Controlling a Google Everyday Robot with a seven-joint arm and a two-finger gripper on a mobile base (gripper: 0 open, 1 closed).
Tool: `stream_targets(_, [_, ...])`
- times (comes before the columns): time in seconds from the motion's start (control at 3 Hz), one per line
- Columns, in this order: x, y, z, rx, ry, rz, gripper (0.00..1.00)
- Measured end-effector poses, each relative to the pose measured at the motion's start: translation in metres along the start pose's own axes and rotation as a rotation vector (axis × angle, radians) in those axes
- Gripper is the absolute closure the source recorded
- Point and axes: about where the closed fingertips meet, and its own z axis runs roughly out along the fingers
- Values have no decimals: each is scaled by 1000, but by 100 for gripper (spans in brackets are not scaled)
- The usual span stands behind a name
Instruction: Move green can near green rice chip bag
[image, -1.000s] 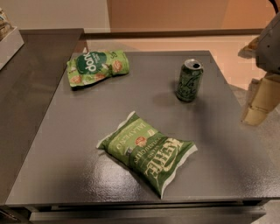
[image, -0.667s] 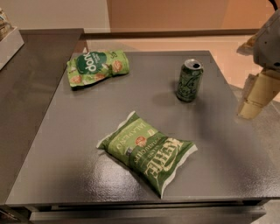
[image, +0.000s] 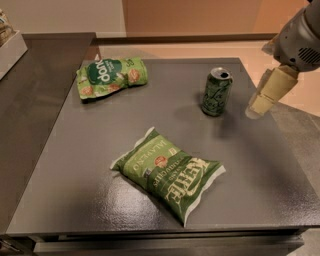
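Upright green can (image: 217, 92), well right of the flat crinkled green rice chip bag (image: 112, 77); gripper (image: 258, 104) hovers beside the can.

My gripper (image: 261, 100) hangs over the right edge of the table (image: 65, 170), just right of the green can (image: 216, 92), and nothing stands in the narrow strip of bare top between us. From the can leftward to the green rice chip bag (image: 112, 76), the dark surface lies open across the back half. The larger Kettle bag (image: 169, 171) lies flat in the front middle, well apart from both, and blocks only a low path there.
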Motion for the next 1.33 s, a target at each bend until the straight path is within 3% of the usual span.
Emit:
stream_targets(0.67, [-16,-36,46,-7,-109,118,0])
stream_targets(1.33, [-23,-48,83,-42,-191,177,0])
